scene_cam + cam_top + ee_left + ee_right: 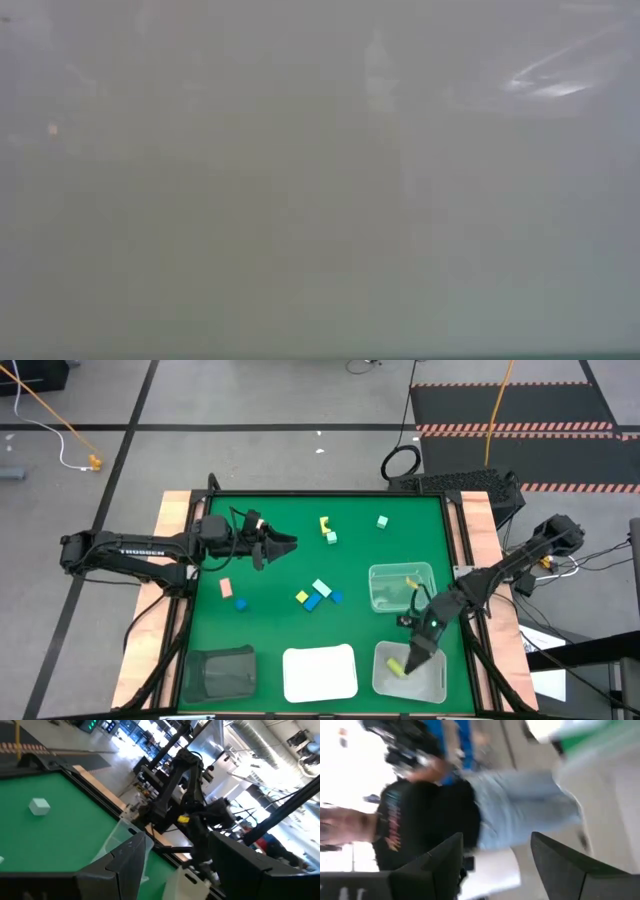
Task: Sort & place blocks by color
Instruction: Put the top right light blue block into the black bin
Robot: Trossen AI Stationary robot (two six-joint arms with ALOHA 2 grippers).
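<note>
In the high view small blocks lie scattered on the green mat: a yellow block point(324, 523) and two mint blocks point(331, 538) point(382, 521) at the far side, and a pink block point(225, 589) and a blue block point(241, 604) at the left. A cluster of yellow, mint and blue blocks point(318, 595) lies mid-table. My right gripper point(412, 658) is open and points nearly level, high above the near clear bin point(432, 678), which has a yellow-green block point(397, 668) lying in it. My right gripper's fingers point(495, 865) have nothing between them. My left gripper point(285, 544) is open and hovers over the mat's left part, holding nothing.
A second clear bin point(385, 600) with a yellow piece point(410, 582) stands just beyond the near one. A white tray point(320, 672) and a dark tray point(220, 672) sit along the near edge. A person point(430, 820) shows past the table in the right wrist view. The low view is fogged.
</note>
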